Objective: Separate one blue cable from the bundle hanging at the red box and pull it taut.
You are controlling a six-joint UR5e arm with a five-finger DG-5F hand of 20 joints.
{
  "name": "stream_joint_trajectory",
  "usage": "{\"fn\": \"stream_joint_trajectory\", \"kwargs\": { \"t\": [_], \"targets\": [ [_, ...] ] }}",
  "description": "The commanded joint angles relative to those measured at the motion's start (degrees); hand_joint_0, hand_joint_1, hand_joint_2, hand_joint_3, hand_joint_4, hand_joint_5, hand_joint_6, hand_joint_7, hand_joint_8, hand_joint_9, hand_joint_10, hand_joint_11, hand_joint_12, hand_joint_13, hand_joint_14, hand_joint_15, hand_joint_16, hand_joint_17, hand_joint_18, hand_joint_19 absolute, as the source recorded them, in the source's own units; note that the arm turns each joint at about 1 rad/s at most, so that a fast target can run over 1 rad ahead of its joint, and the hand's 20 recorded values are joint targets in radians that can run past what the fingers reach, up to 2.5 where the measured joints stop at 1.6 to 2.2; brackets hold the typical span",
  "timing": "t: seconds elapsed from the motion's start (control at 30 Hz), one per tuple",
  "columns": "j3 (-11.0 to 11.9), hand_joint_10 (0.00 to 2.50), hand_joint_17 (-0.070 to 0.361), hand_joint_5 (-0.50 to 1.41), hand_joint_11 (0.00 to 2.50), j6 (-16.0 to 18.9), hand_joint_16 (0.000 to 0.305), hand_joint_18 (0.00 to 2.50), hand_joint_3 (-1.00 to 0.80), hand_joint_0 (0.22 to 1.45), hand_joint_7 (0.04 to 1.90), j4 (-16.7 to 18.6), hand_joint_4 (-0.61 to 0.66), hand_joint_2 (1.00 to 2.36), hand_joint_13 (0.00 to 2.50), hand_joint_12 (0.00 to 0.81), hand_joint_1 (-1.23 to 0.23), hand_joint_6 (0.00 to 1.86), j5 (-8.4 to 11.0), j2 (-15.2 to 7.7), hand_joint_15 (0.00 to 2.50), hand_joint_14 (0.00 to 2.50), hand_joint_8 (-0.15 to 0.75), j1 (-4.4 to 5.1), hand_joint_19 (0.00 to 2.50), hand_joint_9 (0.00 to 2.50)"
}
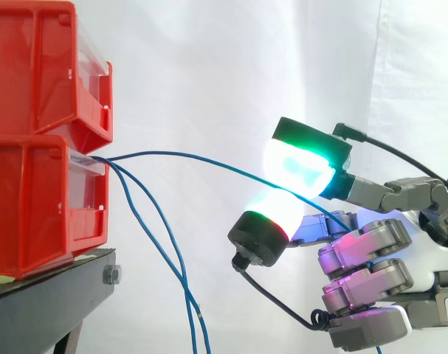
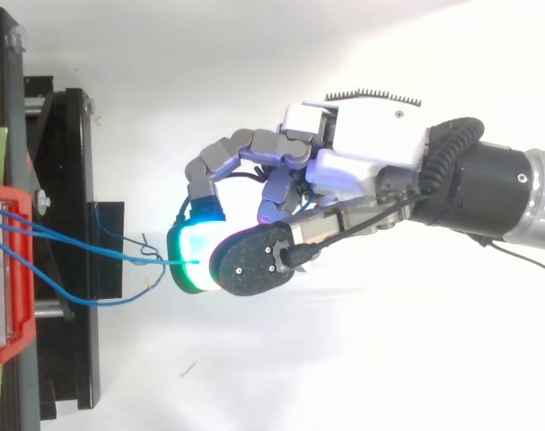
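Note:
Thin blue cables come out of the lower red box point(image 1: 46, 199) at the left. One blue cable point(image 1: 187, 157) arcs away to the right and runs between two glowing fingertips point(image 1: 301, 166) of the hand point(image 1: 364, 251), which pinch it. The other cables of the bundle point(image 1: 168, 258) hang down below the box. From above, the pinched cable point(image 2: 101, 250) stretches from the red box point(image 2: 7, 269) to the hand point(image 2: 362, 153), whose glowing pad point(image 2: 196, 256) meets it at mid frame.
A second red box point(image 1: 39, 66) is stacked on the lower one. Both rest on a black stand point(image 1: 54, 284) at the left. A white curtain hangs behind.

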Motion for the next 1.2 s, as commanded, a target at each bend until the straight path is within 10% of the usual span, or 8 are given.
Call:
{"fn": "stream_joint_trajectory", "kwargs": {
  "t": [0.0, 1.17],
  "targets": [
    [0.03, 1.19, 0.079, -0.20, 1.64, 0.00, 0.035, 1.24, -0.36, 0.83, 1.36, 0.00, -0.19, 1.01, 1.11, 0.332, -0.87, 0.90, 0.00, 0.00, 1.54, 1.86, 0.279, 0.00, 1.29, 1.33],
    [0.03, 1.19, 0.076, -0.20, 1.65, 0.00, 0.034, 1.22, -0.35, 0.83, 1.36, 0.00, -0.19, 1.01, 1.10, 0.324, -0.87, 0.90, 0.00, 0.00, 1.54, 1.84, 0.284, 0.00, 1.27, 1.33]
  ]
}}
